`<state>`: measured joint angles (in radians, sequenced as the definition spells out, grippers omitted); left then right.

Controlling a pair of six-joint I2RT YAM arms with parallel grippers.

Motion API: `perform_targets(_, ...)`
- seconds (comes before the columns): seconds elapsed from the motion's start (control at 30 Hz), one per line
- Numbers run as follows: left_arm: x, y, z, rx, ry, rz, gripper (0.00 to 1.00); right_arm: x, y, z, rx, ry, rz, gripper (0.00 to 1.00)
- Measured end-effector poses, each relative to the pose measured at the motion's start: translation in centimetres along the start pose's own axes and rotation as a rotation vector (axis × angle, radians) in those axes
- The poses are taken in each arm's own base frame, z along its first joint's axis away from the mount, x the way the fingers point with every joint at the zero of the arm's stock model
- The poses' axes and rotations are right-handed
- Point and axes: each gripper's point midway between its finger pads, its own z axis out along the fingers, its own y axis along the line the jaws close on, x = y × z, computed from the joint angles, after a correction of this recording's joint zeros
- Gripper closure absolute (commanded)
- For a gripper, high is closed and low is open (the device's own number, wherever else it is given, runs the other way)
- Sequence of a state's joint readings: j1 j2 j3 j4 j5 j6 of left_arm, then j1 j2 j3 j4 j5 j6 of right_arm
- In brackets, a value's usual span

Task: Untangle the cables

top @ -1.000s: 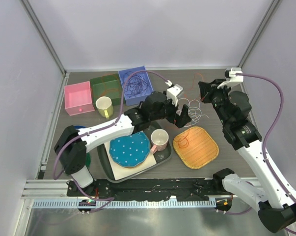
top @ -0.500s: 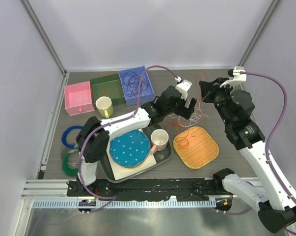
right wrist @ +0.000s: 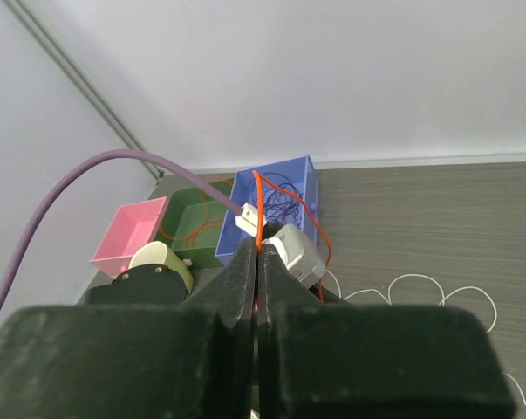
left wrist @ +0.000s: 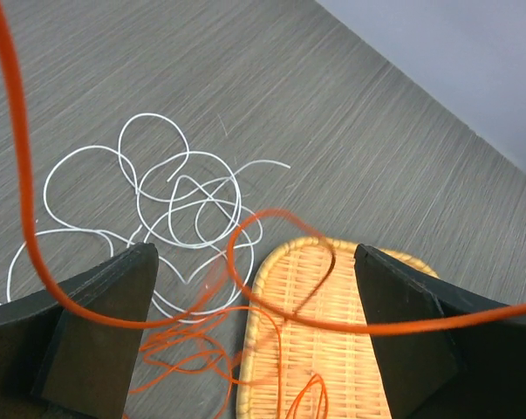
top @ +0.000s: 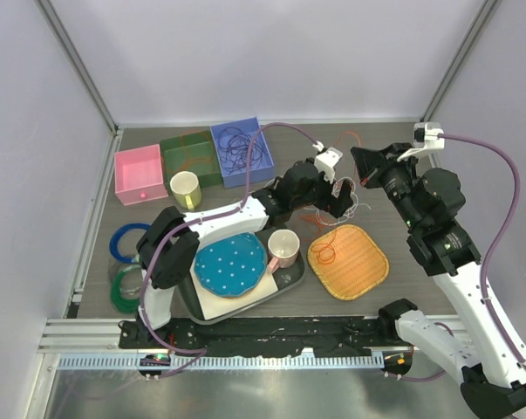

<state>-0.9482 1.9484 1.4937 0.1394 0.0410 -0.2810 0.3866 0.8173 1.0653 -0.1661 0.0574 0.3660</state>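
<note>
Left wrist: orange cable (left wrist: 376,329) across mat (left wrist: 337,371) edge

readable text: none | labels: none | brands: none | numbers, signs: none

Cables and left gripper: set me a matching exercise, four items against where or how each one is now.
Column one:
1. white cable
2. orange cable
3. purple cable
4. left gripper

Column two:
A. in the blue box
B. pinched in the right gripper
C. open, above the mat edge
D. loose on the table

Pairs: 1-D, 2-B, 3-A, 4-C
</note>
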Motion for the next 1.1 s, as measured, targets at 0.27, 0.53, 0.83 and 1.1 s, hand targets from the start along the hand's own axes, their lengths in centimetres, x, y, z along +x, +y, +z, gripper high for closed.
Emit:
perform_targets(0.27, -1.4, -0.1, -0.1, -0.002, -0.086, -0.033, 0.92, -0.1, 1.0, -0.5, -0.054, 0.008, 0.008, 0.99)
perform_targets(0.53, -1.1, 0.7, -3.3, -0.032, -0.151, -0.05, 1.0, 0.1, 0.4, -0.2, -0.019, 0.007, 0.002, 0.84)
perform_targets(0.83, -8.3, 4.6, -8.4, -0.239, -0.287, -0.086, 1.0, 2.8, -2.9, 2.0, 0.133, 0.137, -0.111, 0.17)
perform_targets(1.1, -15.7, 16.9, -17.0, -0.547, -0.422, -0.201, 1.0, 3.6, -3.9, 1.9, 0.17, 0.173, -0.145, 0.14)
